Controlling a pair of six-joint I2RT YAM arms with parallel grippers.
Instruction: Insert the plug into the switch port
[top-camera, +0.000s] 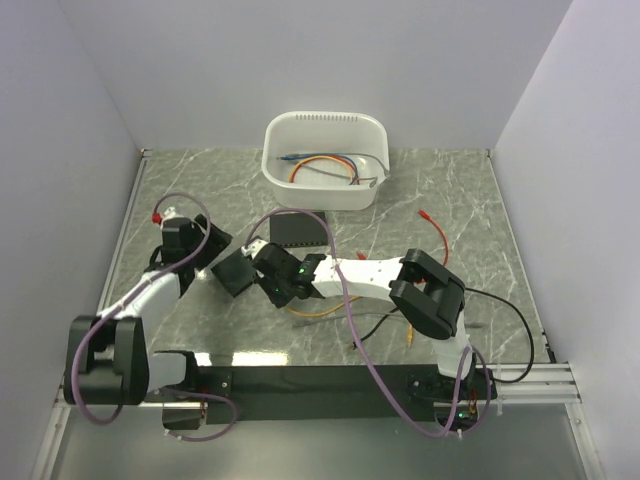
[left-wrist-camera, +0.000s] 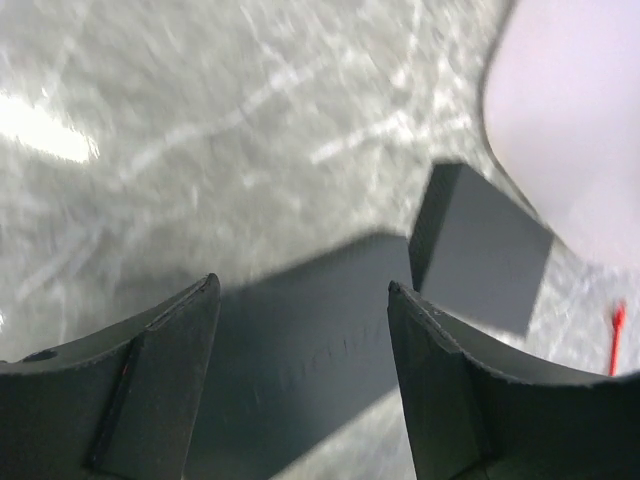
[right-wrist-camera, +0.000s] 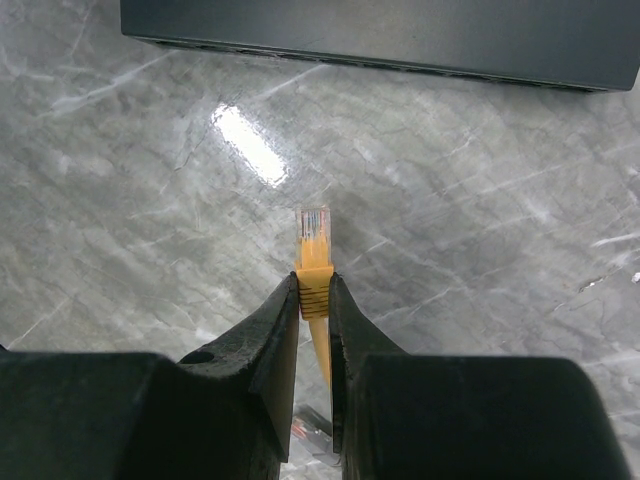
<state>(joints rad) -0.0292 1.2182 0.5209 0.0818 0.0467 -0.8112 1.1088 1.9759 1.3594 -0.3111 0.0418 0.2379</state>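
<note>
Pinching the orange plug (right-wrist-camera: 313, 238) between its fingers, the right gripper (right-wrist-camera: 313, 292) points low at the switch (right-wrist-camera: 380, 30), arm stretched leftward; the left gripper (left-wrist-camera: 300, 288) hovers near the switch, fingers spread wide.

Left arm (top-camera: 150, 300) and right arm (top-camera: 370, 272), white link shells, black joint housings, purple cable (top-camera: 357, 340) looped along each, green indicator light (top-camera: 302, 270), matte black wedge-shaped fingers (right-wrist-camera: 270, 345), small round hole near finger base.
</note>
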